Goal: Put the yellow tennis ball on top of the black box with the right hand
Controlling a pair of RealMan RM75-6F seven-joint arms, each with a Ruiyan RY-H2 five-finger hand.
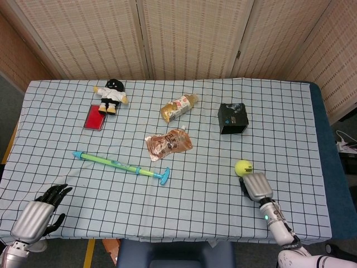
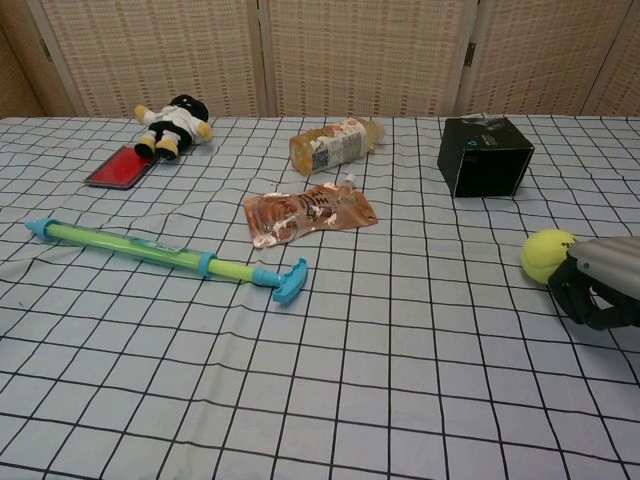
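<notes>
Near the table's right edge: right hand (image 1: 255,186) low on the cloth, fingers (image 2: 582,300) curled, empty, just beside the tennis ball (image 1: 243,167). Box (image 1: 232,118) well apart behind. Left hand (image 1: 39,215) idle, fingers loosely spread.

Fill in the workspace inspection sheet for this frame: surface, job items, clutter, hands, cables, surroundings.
Surface: table under a checked cloth, slightly wrinkled.
Job items: yellow tennis ball on the cloth; black box upright, top bare.
Clutter: plush doll, red card, bottle on its side, brown pouch, green water squirter.
Hands: right hand right beside the ball, contact unclear; left hand idle at the near edge.
Cables: white plug strip, floor right.
Surroundings: woven screens behind.
</notes>
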